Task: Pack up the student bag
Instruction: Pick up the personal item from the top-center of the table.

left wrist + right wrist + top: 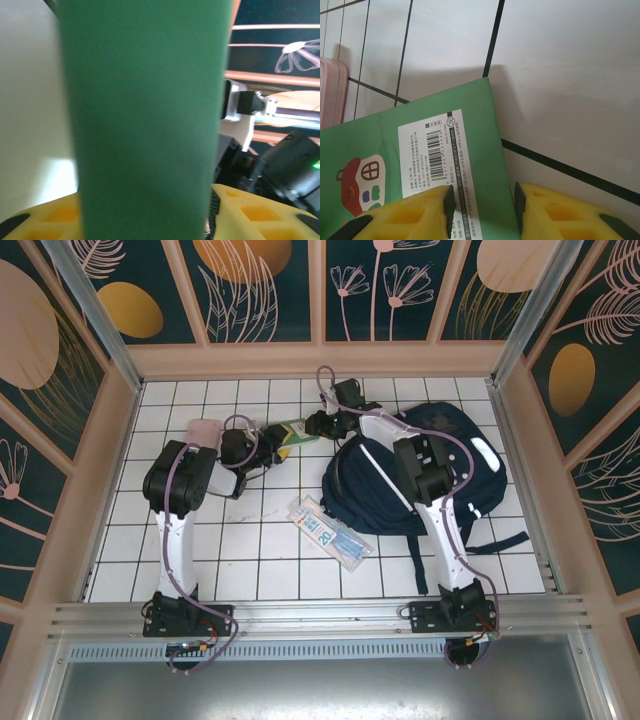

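Green fills most of what we see from the left wrist. The green book [145, 110] rises as a broad blurred band between the yellow fingers [45, 222] of the left gripper [145, 220] and takes up the whole gap. As far as we can tell it meets both of them, so we read this claw as clamped on the book.

From above, the left gripper [264, 448] sits at the book's near-left end. The green book [292, 433] stretches away to the right over the white tiled table [200, 540]. The right gripper [322, 424] is at the book's far end, with the right arm reaching across the student bag to get there.

From the right wrist we look at the cover of the green book [370, 145]. It bears a white barcode label and a small drawing of a red-roofed house. The right gripper [485, 210] has its jaws apart, and the book's short edge runs down through the gap between them. The cover lies beyond the pads and not pinched by them, so we take this claw to be open. The book throws a soft shadow on the tiles beside its corner.

The student bag [475, 490] lies on the right half of the table, dark navy with white patches. Its black straps trail toward the near edge.

A clear packet [330, 532] lies flat on the tiles just left of the bag. A pink case [205, 428] sits behind the left arm, and its edge [332, 90] shows beside the book from the right wrist.
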